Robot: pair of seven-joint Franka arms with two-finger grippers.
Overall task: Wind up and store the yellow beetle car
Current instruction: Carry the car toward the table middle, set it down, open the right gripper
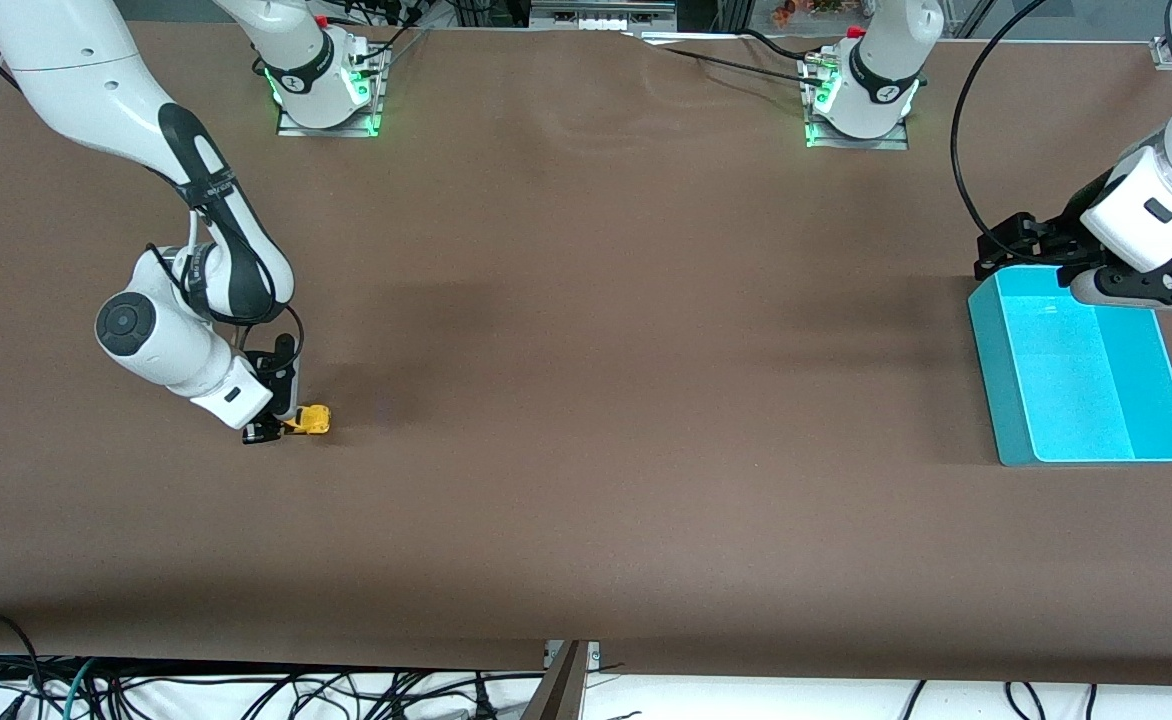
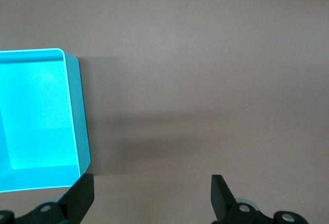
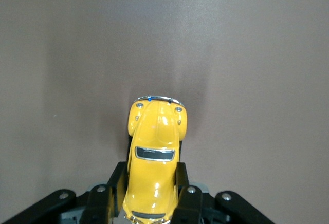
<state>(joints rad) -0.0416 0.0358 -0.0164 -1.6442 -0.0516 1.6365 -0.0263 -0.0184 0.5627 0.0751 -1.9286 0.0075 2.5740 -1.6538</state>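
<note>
A: Any readable text, labels, numbers?

B: Nothing legible. The right arm (image 1: 221,215) has a dark printed strip on its black link, roughly 10 o'clock from frame centre in the front view, but the letters can't be made out.

A: Car, tray?

B: Yellow beetle car (image 3: 154,157) shows no plate or badge text. Teal tray (image 1: 991,370) at 3 o'clock is plain. Bench (image 1: 586,400) carries no markings.
</note>
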